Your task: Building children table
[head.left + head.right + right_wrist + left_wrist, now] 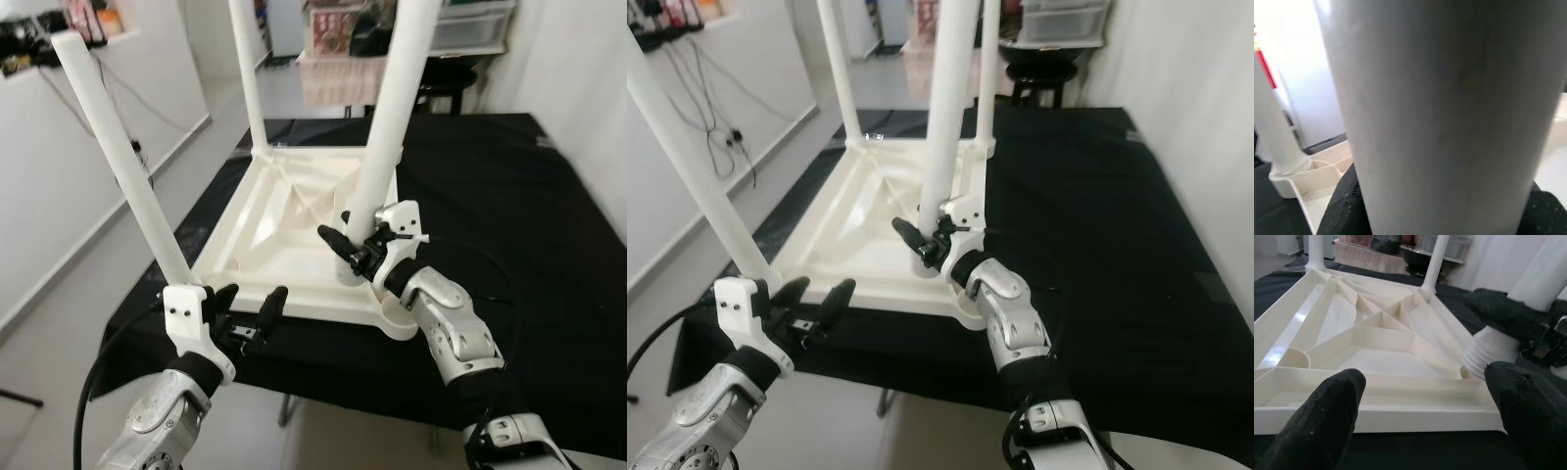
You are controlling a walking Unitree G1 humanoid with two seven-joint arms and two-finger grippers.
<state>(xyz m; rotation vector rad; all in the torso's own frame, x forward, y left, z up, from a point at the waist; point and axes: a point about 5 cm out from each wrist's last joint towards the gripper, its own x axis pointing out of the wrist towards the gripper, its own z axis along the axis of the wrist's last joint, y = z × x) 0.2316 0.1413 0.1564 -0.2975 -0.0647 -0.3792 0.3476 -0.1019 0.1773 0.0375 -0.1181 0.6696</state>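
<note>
Right jaws around table leg [377, 147]

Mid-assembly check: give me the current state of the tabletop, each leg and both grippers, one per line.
Tabletop: upside down on the black cloth.
Near-right leg: gripped, threaded end near its corner socket, not yet in it.
Near-left leg: standing in its corner, tilted.
Two far legs: upright in their sockets.
Right gripper: jaws shut on the near-right leg.
Left gripper: jaws open, holding nothing, at the tabletop's near edge.
</note>
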